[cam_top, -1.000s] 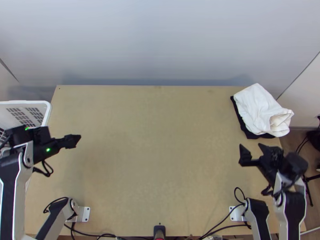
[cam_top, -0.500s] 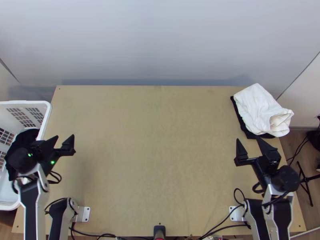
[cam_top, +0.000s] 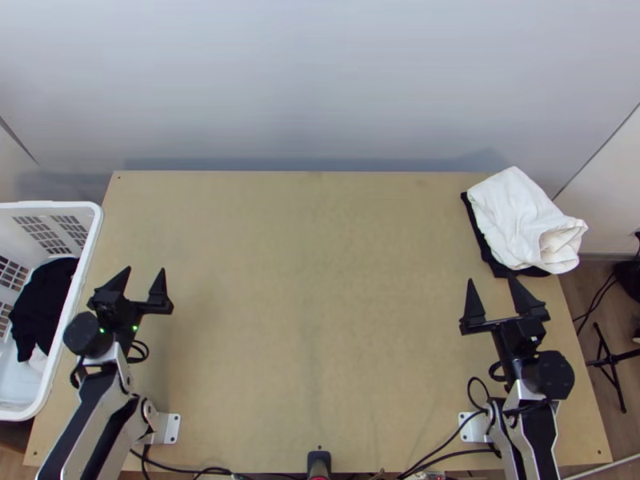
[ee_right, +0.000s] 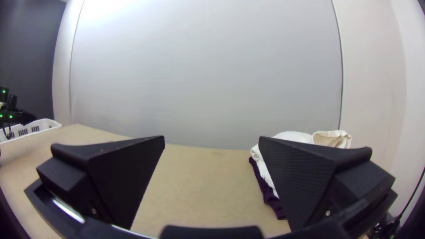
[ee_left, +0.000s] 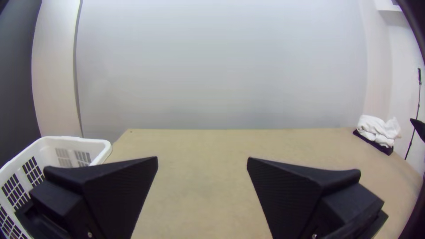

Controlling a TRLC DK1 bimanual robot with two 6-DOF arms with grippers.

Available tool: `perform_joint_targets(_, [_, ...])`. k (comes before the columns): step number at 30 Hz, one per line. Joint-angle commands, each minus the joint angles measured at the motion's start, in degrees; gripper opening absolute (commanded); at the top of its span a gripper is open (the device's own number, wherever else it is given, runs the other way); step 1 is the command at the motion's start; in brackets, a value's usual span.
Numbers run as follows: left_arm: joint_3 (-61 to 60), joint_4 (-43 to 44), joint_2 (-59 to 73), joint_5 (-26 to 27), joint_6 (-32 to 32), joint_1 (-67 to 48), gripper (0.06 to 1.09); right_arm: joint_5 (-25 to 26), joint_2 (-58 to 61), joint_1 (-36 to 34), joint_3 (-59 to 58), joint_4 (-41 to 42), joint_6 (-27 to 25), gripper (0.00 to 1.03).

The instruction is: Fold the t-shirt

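wooden table (cam_top: 320, 320), left gripper (cam_top: 146, 270) and right gripper (cam_top: 490, 278) pointing forward, fingers (ee_left: 292, 190) spread wide

White cloth (cam_top: 516, 220), folded, atop black cloth (cam_top: 483, 245)

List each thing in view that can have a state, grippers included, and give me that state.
Left gripper: open, holding nothing
Right gripper: open, holding nothing
White cloth: loosely folded, on top of the dark cloth
Dark cloth: lying flat, partly covered
Basket: upright, with clothes inside
Black cloth: bunched in the basket
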Motion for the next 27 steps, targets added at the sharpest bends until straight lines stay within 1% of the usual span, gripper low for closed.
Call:
perform_joint_targets(1, [-5.98, -0.15, -8.78, -2.89, -1.83, -2.93, 1.04, 0.32, -9.21, 1.84, -1.61, -10.56, 1.03, 0.99])
perform_joint_targets(2, [-5.98, -3.49, -11.85, -2.89, -1.83, -2.93, 1.04, 0.23, -10.61, 3.16, -1.61, -13.9, 1.11, 0.99])
perform_joint_targets(5, [-5.98, -14.56, -21.08, -2.89, -1.83, -5.83, 1.04, 0.67, -9.91, 6.68, -1.52, -14.34, -1.96, 0.99])
perform_joint_targets(6, [-5.98, -18.43, -24.42, -2.89, -1.83, -7.68, 1.04, 0.67, -10.17, 6.85, -1.52, -14.25, -3.1, 0.99])
perform_joint_targets(10, [-5.98, -32.76, -40.33, -2.89, -1.3, -10.76, 1.04, 1.29, -10.17, 6.32, -1.52, -14.42, -4.16, 0.99])
perform_joint_targets(12, [-5.89, -33.64, -45.6, -3.15, -1.56, -11.02, 1.04, 1.38, -10.26, 6.32, -1.52, -14.42, -4.07, 0.99])
perform_joint_targets(17, [-5.89, -33.9, -45.6, -5.35, -0.6, -9.61, 1.04, 1.38, -10.17, 6.41, -1.52, -14.42, -3.81, 0.99])
perform_joint_targets(27, [-5.89, -33.99, -45.52, -5.35, -0.6, -9.53, 1.04, 1.38, -10.26, 6.41, -1.52, -14.42, -3.81, 0.99])
